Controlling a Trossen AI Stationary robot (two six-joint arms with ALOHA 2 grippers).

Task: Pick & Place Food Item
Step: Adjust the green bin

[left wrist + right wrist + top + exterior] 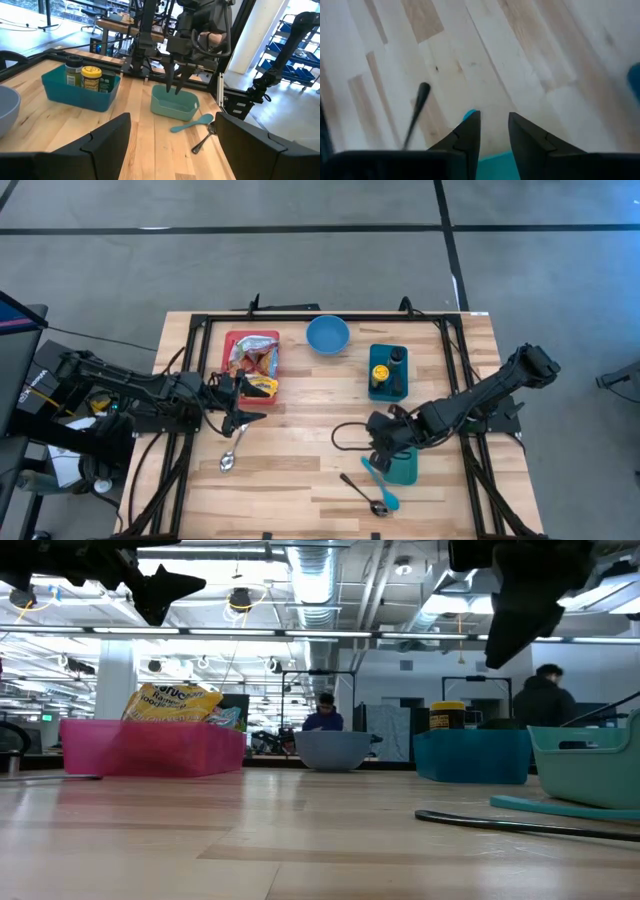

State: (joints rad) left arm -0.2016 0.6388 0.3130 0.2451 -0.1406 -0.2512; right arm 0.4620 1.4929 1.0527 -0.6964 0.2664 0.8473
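Note:
Snack bags (255, 360) lie in a pink tray (228, 370) at the table's far left. My left gripper (245, 408) hangs level just in front of that tray, open, with nothing between its fingers. Three food containers stand in a blue bin (388, 394) at the far right. My right gripper (383, 448) slants down over the near-left rim of a small teal container (175, 105). Its fingers stand narrowly apart (494, 125), open on nothing. A teal spoon (380, 485) and a metal spoon (362, 492) lie on the table beside the container.
A blue bowl (327, 335) sits at the far middle. Another metal spoon (230, 455) lies on the boards near my left gripper. A black frame (300, 315) runs round the table's edges. Bare boards lie across the table's middle and near left.

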